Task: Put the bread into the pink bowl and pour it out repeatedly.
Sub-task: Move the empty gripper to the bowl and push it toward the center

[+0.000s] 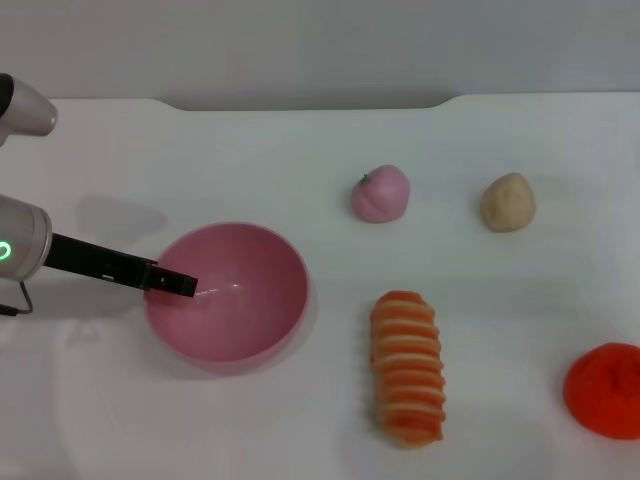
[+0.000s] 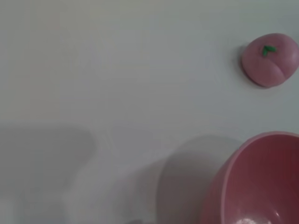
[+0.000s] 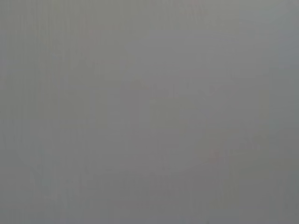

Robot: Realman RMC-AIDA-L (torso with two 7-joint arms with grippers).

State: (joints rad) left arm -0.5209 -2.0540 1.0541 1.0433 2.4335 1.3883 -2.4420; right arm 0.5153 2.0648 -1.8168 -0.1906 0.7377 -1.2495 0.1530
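Observation:
The pink bowl point(image 1: 235, 295) sits at the left of the white table, empty and upright. My left gripper point(image 1: 175, 283) reaches in from the left and is shut on the bowl's left rim, one dark finger inside it. The bowl's rim also shows in the left wrist view point(image 2: 243, 182). The bread point(image 1: 407, 365), orange-red with cream stripes, lies on the table to the right of the bowl, apart from it. My right gripper is out of view; the right wrist view shows only plain grey.
A small pink peach-like fruit point(image 1: 381, 193) point(image 2: 270, 59) lies behind the bread. A round beige lump point(image 1: 508, 202) is at the back right. An orange-red crinkly blob point(image 1: 607, 390) is at the right edge. The table's far edge runs along the back.

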